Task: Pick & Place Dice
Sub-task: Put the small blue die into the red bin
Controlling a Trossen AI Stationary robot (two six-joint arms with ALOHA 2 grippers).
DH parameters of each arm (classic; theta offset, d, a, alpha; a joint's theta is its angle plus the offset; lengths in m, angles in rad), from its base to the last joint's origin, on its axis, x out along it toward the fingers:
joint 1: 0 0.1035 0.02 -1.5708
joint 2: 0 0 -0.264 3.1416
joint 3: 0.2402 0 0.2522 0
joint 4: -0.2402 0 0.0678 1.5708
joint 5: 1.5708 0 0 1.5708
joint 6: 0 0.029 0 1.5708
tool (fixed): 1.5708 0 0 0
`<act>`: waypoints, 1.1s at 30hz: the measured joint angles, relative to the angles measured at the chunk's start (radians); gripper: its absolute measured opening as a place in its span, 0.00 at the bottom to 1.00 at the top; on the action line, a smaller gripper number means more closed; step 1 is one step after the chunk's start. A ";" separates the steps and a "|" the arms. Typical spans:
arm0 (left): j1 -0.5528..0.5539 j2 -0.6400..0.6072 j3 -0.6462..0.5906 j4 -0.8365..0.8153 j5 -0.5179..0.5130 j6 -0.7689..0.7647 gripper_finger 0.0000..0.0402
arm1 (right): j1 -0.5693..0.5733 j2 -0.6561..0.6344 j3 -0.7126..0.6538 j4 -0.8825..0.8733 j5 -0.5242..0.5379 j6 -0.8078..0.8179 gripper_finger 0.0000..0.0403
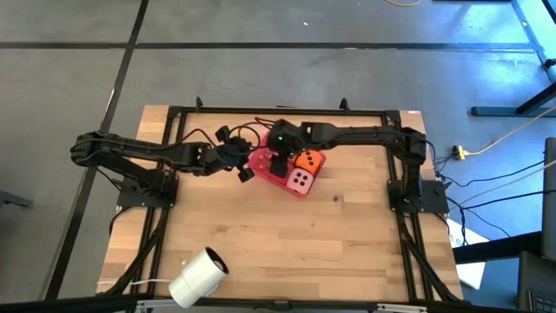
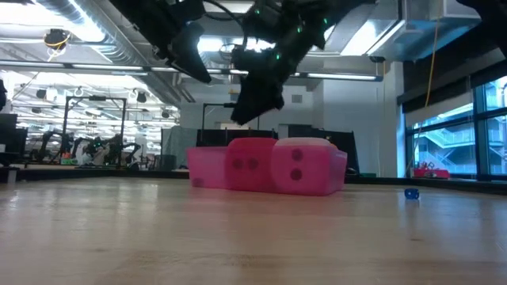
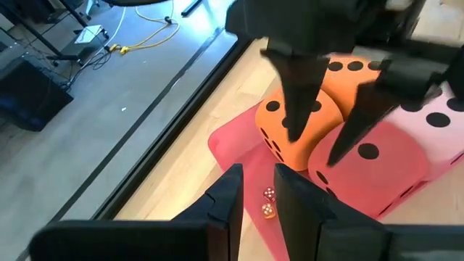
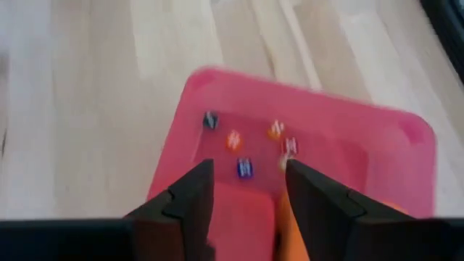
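Orange shows first: your orange die (image 1: 308, 162) sits in the flat red tray (image 1: 261, 162) just above centre of the high view, touching the pink die (image 1: 301, 181) below it, with a red die (image 3: 370, 163) against both in the left wrist view. Your right gripper (image 3: 324, 138) hangs over these dice, fingers parted, holding nothing; its tips stand at the orange die's edge. Your left gripper (image 3: 257, 199) waits at the tray's left side, fingers nearly closed with a narrow gap, empty. Tiny dice (image 4: 243, 141) lie on the tray floor. A white roll (image 1: 199, 276) lies at lower left of the table (image 1: 261, 252).
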 joint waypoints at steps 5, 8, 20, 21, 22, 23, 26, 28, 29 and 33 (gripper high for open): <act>-0.001 0.000 0.000 -0.007 0.001 -0.001 0.18 | 0.021 0.000 0.163 -0.322 0.004 -0.022 0.41; -0.003 0.000 0.000 -0.029 0.001 -0.010 0.18 | 0.053 -0.005 0.232 -0.480 0.018 -0.055 0.40; -0.100 0.000 -0.001 -0.095 0.001 -0.088 0.17 | 0.206 -0.396 -0.181 -0.473 0.122 -0.047 0.38; -0.110 0.000 -0.001 -0.094 0.001 -0.088 0.17 | 0.225 -0.441 -0.255 -0.415 0.110 -0.015 0.38; -0.119 0.000 -0.001 -0.094 0.001 -0.087 0.17 | 0.241 -0.485 -0.327 -0.356 0.101 0.018 0.38; -0.126 0.000 -0.001 -0.093 0.001 -0.081 0.17 | 0.259 -0.525 -0.397 -0.300 0.100 0.054 0.38; -0.138 0.000 -0.001 -0.079 -0.001 -0.081 0.16 | 0.314 -0.617 -0.575 -0.182 0.093 0.143 0.38; -0.138 0.000 -0.001 -0.078 -0.001 -0.081 0.16 | 0.343 -0.658 -0.673 -0.121 0.084 0.220 0.38; -0.138 0.000 -0.001 -0.078 -0.001 -0.081 0.16 | 0.355 -0.671 -0.715 -0.094 0.082 0.262 0.38; -0.136 0.000 -0.001 -0.069 -0.002 -0.081 0.16 | 0.391 -0.677 -0.855 -0.045 0.112 0.367 0.38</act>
